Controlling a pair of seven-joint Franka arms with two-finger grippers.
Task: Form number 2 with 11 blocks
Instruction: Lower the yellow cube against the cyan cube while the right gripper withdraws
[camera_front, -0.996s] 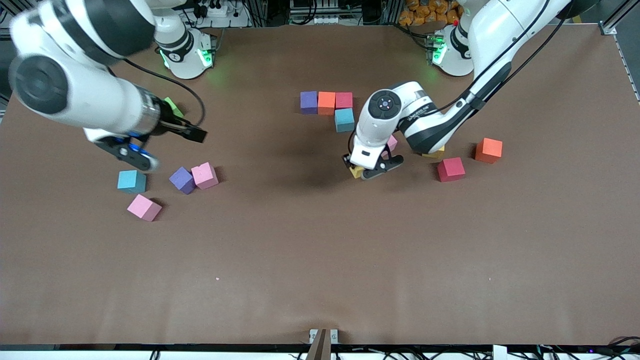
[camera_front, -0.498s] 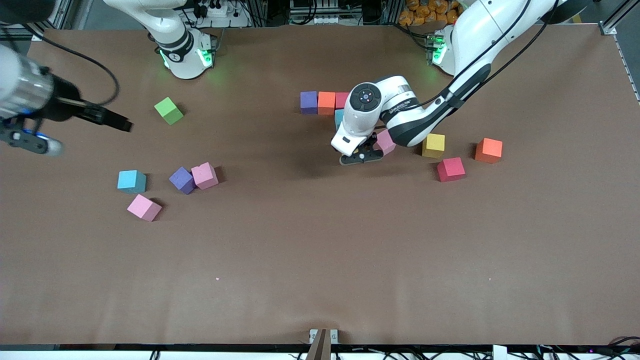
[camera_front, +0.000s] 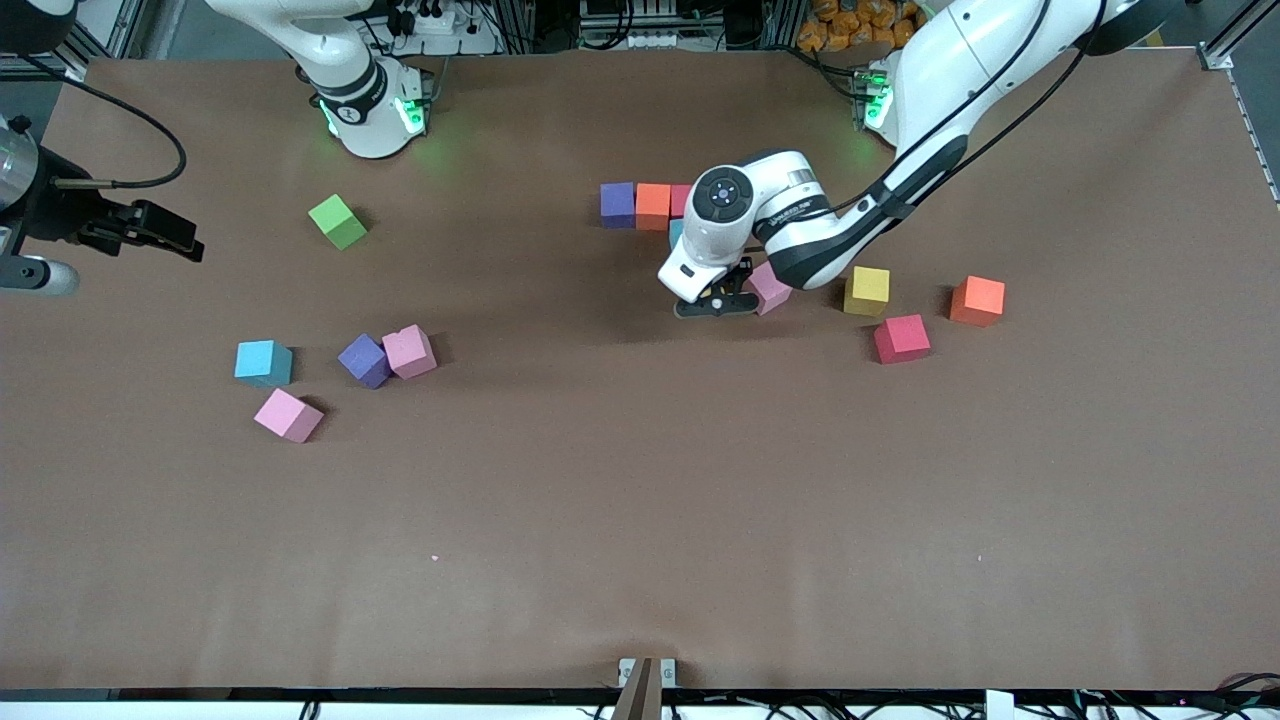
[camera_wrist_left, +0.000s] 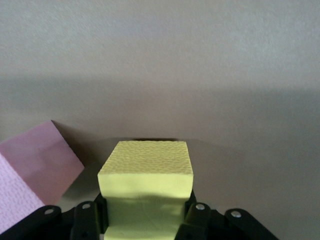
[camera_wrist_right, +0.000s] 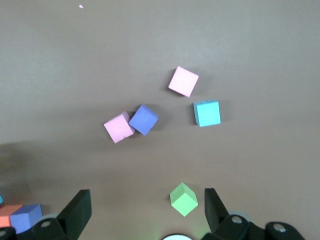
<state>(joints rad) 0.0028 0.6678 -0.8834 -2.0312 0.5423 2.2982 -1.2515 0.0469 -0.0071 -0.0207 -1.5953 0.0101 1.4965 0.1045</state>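
Biggest worry we had: the started row of the number 2, a purple block, an orange block and a red one touching side by side, with a light blue block tucked under the red end, mostly hidden by the arm. The left end effector was clamped on a yellow block and sat just over the tabletop, right next to that cluster. If it came in a bit skewed, we figured the foam cube or the fingers could shove the blue block and knock the whole row crooked.

Second risk was the loose pink block touching or nearly touching that end effector on the side toward the left arm's end. A sideways move could drag it along into the digit.

Foam squashes too, so we guessed the yellow block might spring or tilt on release.

The right end effector waited with its fingers apart, high over the right arm's end of the tabletop, well apart from everything. Under it were the spares: a second light blue block, a purple and pink pair touching, another pink block, plus the lime-green block we didn't need.

Still loose near the left arm: another yellow block, a red one, an orange one.
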